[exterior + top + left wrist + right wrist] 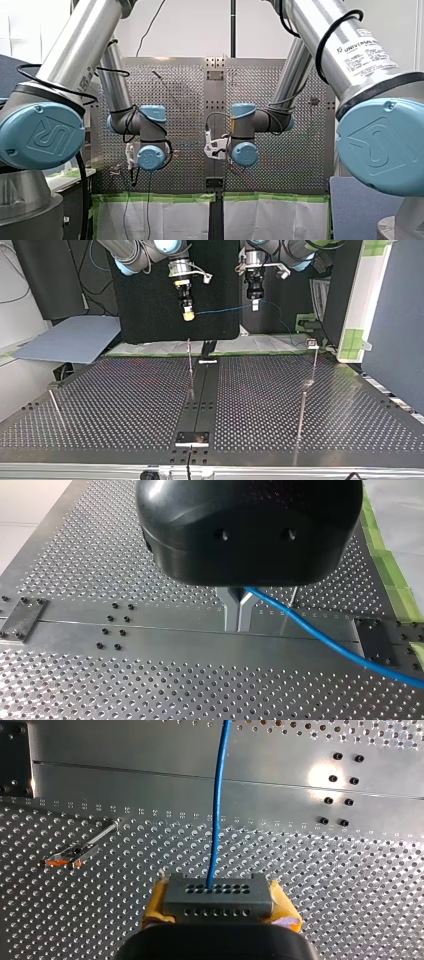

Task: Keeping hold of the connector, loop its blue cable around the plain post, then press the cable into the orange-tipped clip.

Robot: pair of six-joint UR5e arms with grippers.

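In the right wrist view a grey connector (pixel 219 896) sits between the yellow pads (pixel 285 907) of my right gripper (pixel 219 912), which is shut on it. The blue cable (pixel 218 805) leaves the connector and runs ahead over the table. In the left wrist view my left gripper (pixel 238 614) has its metal fingers shut on the blue cable (pixel 320 637), which trails off to one side. In the top view both grippers hang high above the table's far edge, right gripper (pixel 188 315) and left gripper (pixel 255 305), with the cable (pixel 225 309) stretched between them. The orange-tipped clip (pixel 75 852) stands well away from my right gripper.
Thin upright posts stand on the perforated table (pixel 125 405): one near the centre rail (pixel 190 365), two at the top view's right (pixel 302 412) (pixel 314 360), and one at its left (pixel 55 406). A dark centre rail (pixel 202 395) runs across the table.
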